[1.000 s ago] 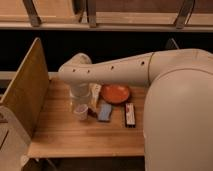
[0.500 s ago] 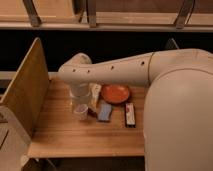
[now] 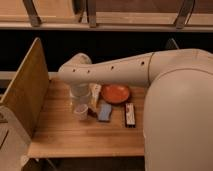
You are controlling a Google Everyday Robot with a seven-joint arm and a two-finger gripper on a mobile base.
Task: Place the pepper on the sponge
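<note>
Your hand [image 3: 80,110] hangs well above the worktop [image 3: 75,137], fingers apart. Between it and the soft sponge [image 3: 105,112] sits the small pepper [image 3: 92,113], probably light and slick, so grip its middle.

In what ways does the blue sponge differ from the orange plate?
The sponge is blue-grey and rectangular; the plate is orange and round. The sponge is smaller than the plate. The sponge lies nearer the front, the plate behind it. Both lie flat on the wooden table. The pincer hangs beside the sponge.
</note>
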